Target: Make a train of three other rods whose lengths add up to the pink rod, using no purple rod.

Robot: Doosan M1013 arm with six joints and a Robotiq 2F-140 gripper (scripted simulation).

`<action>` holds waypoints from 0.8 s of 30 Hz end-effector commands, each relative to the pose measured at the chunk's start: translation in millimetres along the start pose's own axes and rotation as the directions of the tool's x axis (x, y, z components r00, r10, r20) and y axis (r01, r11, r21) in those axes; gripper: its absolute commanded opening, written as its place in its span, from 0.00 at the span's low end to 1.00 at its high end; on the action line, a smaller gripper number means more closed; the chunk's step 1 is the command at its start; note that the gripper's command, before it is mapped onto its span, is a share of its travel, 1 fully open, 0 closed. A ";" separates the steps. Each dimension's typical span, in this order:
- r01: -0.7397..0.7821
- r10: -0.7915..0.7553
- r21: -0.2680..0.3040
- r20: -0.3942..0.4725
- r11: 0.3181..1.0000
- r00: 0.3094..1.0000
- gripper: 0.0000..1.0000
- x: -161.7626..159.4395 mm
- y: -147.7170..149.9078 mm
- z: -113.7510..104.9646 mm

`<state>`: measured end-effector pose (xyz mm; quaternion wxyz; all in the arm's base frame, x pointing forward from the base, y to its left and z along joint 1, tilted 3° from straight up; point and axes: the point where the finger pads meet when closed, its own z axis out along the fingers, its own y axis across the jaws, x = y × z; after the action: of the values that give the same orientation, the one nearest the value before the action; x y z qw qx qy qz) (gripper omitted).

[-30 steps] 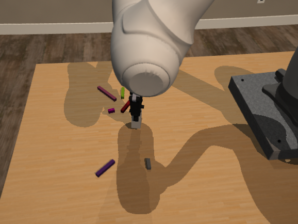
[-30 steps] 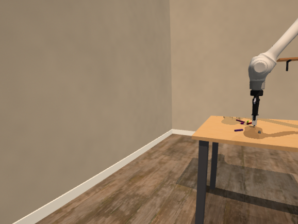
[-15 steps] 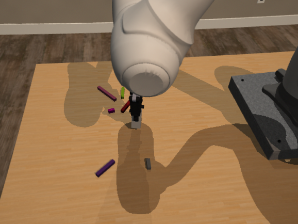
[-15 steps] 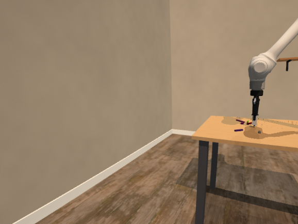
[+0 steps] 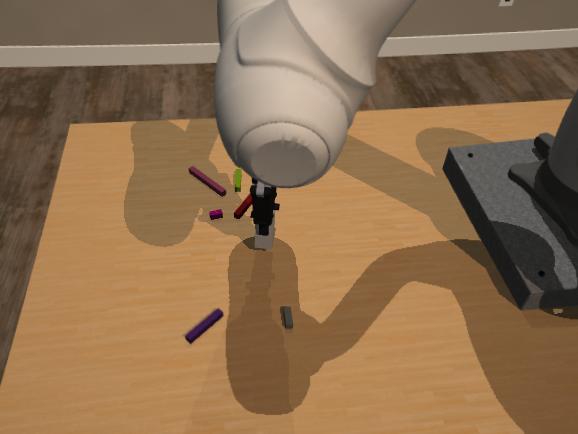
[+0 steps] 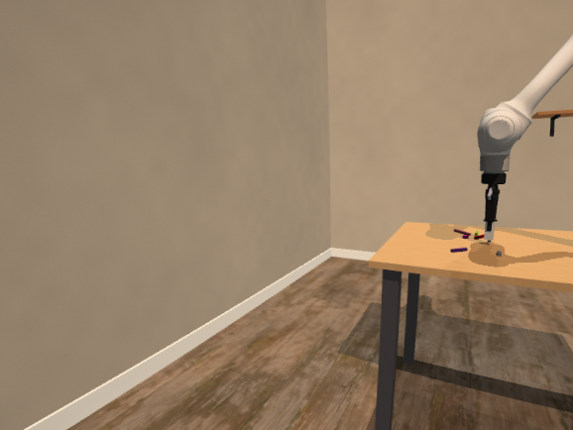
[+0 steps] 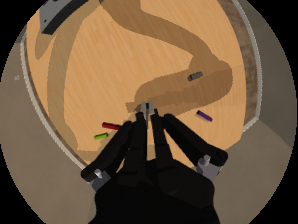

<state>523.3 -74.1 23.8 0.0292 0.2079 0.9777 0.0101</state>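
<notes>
My gripper is shut on a tiny blue rod, close to the table. Just left of it lie a red rod, a lime rod, a small magenta rod and the long pink rod. A grey rod lies flat nearer the front. A purple rod lies at the front left.
The wooden table carries the arm's dark base plate at the right. The big white arm link hides part of the table behind the gripper. The table's left edge is near the pink rod.
</notes>
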 end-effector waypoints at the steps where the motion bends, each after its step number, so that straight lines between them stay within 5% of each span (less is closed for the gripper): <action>1: 0.001 -0.001 0.000 -0.009 1.000 1.000 0.03 5.2 -0.3 4.9; 24: 0.004 -0.004 0.000 -0.009 1.000 1.000 0.03 6.6 1.3 4.8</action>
<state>522.7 -72.5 23.3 0.0288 0.2066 0.9779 0.0101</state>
